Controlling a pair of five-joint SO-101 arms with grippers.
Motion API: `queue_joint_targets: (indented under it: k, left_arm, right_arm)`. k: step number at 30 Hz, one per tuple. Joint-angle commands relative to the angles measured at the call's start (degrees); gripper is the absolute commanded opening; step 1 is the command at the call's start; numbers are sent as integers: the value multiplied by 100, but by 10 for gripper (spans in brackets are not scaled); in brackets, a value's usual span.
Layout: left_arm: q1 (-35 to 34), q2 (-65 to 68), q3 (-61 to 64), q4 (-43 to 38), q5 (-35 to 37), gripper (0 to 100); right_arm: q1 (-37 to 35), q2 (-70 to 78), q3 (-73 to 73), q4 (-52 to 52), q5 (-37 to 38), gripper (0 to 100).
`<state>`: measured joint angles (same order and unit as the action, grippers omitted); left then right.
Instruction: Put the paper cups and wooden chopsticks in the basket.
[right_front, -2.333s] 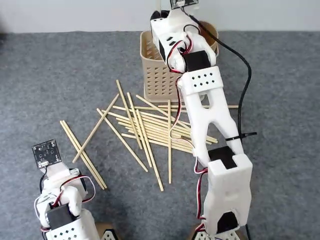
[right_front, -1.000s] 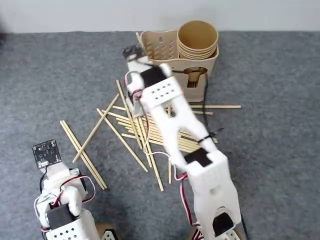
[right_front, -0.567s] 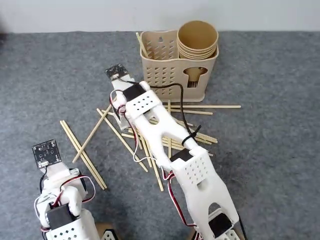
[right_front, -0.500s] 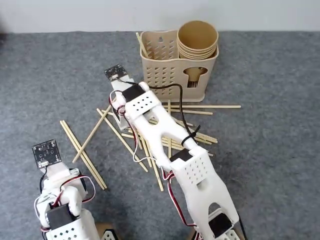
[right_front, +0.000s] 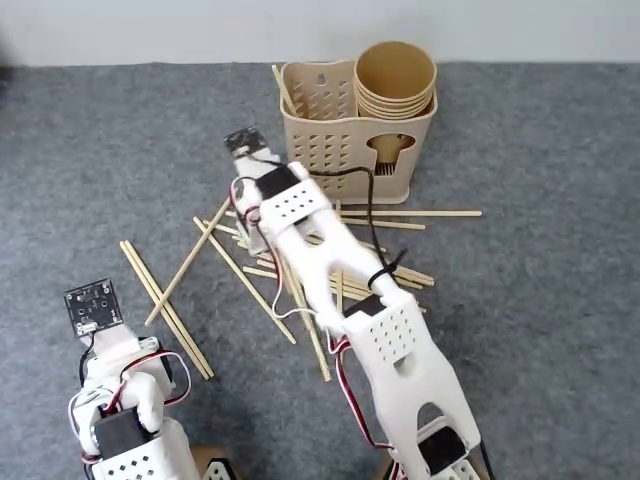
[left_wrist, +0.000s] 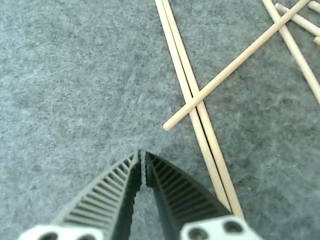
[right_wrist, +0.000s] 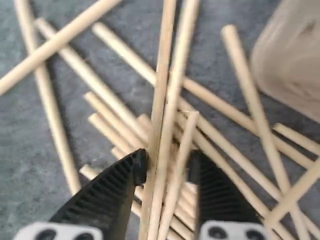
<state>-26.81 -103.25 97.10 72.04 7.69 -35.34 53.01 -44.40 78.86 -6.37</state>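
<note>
A grey, felt-like table (right_front: 560, 250) carries a beige basket (right_front: 318, 160), which stands upright on it. Loose wooden chopsticks (right_front: 430, 212) lie criss-crossed on the table just in front of the basket. One close-set pair (right_front: 165, 308) lies well apart from it.

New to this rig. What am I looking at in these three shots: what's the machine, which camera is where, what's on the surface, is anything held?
These are two small robot arms at one table: the left arm and the right arm. The high view comes from a fixed camera looking down. Each of the other two views comes from a camera on an arm's wrist, looking along its end effector.

Loose wooden chopsticks lie on a grey mat. At the far edge stands a beige basket holding a stack of paper cups and one chopstick.

The right end effector is open, low over the pile, with chopsticks between its jaws. The left end effector is shut on nothing, over bare mat beside a pair of chopsticks.
</note>
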Motion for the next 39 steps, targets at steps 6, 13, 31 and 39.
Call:
queue_joint_targets:
  k: [6,13,31,39]
  left_arm:
    - [-35,-97,-66,35,35,12]
    - [-35,-97,-66,35,35,12]
    - [-35,-97,-66,35,35,12]
    - [-35,-97,-66,35,35,12]
  right_arm:
    - [13,-48,-237,268,264,8]
    - [13,-567,-1213,1218,308,8]
    - [-4,-848,-4756,2193,316,8]
    - [13,-1130,-5204,1604,448,8]
